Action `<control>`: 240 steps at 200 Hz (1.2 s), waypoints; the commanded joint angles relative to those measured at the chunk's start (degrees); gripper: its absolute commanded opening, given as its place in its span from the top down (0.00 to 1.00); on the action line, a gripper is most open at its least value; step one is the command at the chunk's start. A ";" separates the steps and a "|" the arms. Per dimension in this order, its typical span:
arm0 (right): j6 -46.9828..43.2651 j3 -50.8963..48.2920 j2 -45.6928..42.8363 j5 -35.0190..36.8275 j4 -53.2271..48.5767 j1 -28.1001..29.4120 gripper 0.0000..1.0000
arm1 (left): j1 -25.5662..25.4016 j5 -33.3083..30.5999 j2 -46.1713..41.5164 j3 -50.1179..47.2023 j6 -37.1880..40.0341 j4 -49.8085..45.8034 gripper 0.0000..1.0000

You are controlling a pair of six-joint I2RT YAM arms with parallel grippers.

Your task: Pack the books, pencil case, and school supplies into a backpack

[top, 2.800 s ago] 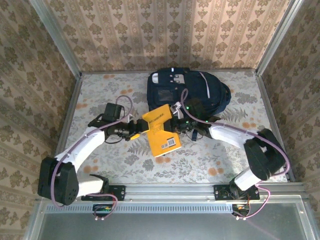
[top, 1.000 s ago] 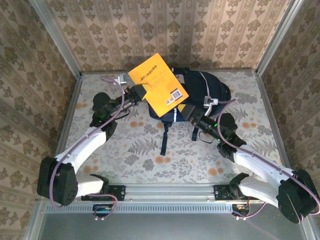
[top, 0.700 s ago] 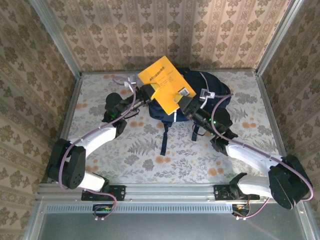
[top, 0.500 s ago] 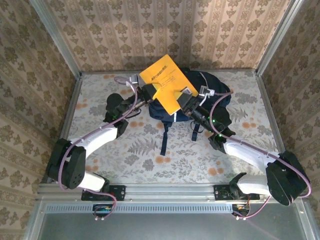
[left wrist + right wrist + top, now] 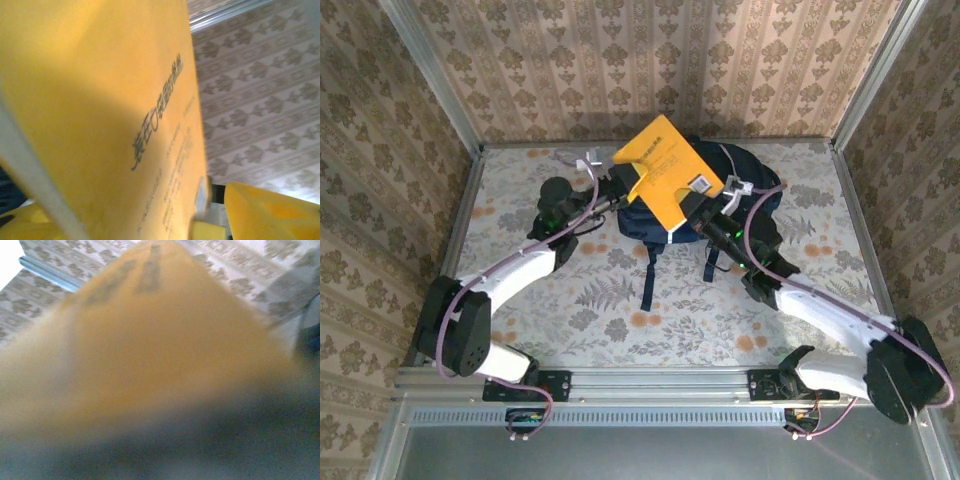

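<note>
yellow book blurred; backpack partly hidden beneath

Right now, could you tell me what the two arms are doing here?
Both arms are on the yellow book, which hangs tilted over the backpack at the far side of the table. The left gripper is at its left edge, the right gripper at its near right corner; which one grips it is unclear. It is not yet inside.
</note>
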 commanded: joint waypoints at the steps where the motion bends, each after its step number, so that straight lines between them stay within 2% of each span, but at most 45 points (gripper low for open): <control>1: -9.57 -0.77 -9.38 9.96 -14.64 -2.03 1.00 | -0.25 -1.36 -2.66 9.68 18.74 -27.92 0.23; 15: -12.90 -1.55 -14.75 15.30 -22.48 -2.87 1.00 | -1.83 -4.63 0.97 18.36 28.38 -42.79 0.22; 25: -14.85 -2.15 -18.13 18.93 -26.83 -3.44 1.00 | -2.72 -6.49 4.84 23.75 31.21 -49.79 0.22; 59: -19.52 -3.17 -27.50 26.03 -37.02 -5.92 1.00 | -4.26 -6.47 20.33 38.10 32.63 -59.55 0.23; 81: -22.98 -3.43 -31.66 28.53 -39.86 -6.27 1.00 | -6.36 -4.37 32.17 52.68 36.36 -68.90 0.26; 91: -24.54 -3.36 -32.89 29.15 -40.66 -6.32 1.00 | -7.71 -5.55 37.00 59.59 39.06 -73.67 0.28; 111: -26.08 -3.38 -33.95 29.72 -41.87 -6.41 1.00 | -10.42 -8.95 42.31 67.21 41.85 -75.92 0.29; 151: -26.20 -4.22 -33.71 28.64 -40.91 -6.54 1.00 | -13.32 -9.77 52.19 76.49 41.41 -77.55 0.29; 184: -27.77 -4.05 -34.27 28.99 -41.05 -6.76 1.00 | -12.57 -13.89 54.67 75.58 41.03 -82.17 0.28; 215: -29.69 -4.11 -35.00 30.63 -41.71 -7.03 1.00 | -8.57 -18.02 48.91 61.08 37.84 -80.74 0.25; 240: -32.97 -3.25 -35.37 31.94 -41.75 -7.18 1.00 | -2.65 -20.64 43.17 47.96 33.19 -79.36 0.24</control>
